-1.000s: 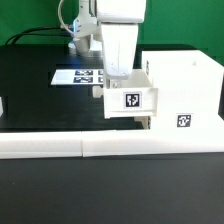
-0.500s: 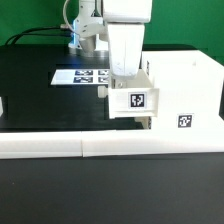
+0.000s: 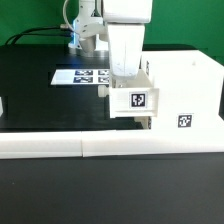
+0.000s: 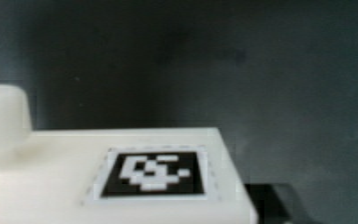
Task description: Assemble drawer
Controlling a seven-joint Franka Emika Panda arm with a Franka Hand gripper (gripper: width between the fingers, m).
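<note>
One arm, one gripper (image 3: 122, 78), reaching down from above into one small white tray (image 3: 132, 98). Tray carries one black-and-white tag on its near face, sits at the open side of one tall white casing (image 3: 185, 95), partly pushed in. Casing has one tag on its front too. One marker board (image 3: 82, 76) lies flat on the black table (image 3: 40, 95) behind. Two long white bars (image 3: 60, 147), end to end, run along the front. Fingers hidden behind the tray; cannot tell their spread. Wrist view: blurred tag on white tray side (image 4: 149, 172).
</note>
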